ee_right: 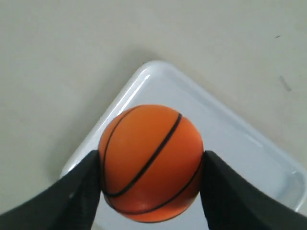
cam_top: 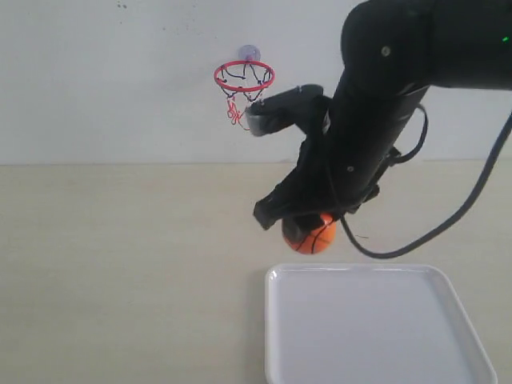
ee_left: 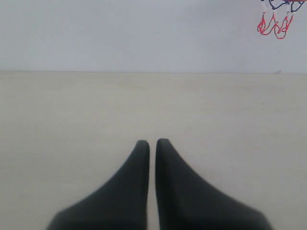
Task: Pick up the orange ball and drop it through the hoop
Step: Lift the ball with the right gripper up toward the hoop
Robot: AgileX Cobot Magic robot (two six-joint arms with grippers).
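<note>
Pickup complete: your right gripper (ee_right: 151, 160) clamps the orange ball (cam_top: 310, 236). Outstanding: carry to the hoop (cam_top: 244, 80), well apart, and release. Your left gripper (ee_left: 152, 143) is closed, empty.

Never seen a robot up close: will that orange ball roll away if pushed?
Likely yes: the orange ball is round and smooth-looking. It seems light, since the right pincer holds it aloft by two side contacts alone.

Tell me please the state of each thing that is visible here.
right gripper: shut on the orange ball
left gripper: shut, holding nothing
orange ball: gripped, near the white tray's corner
hoop: mounted on the wall, no ball inside
white tray: flat on the table, nothing in it
</note>
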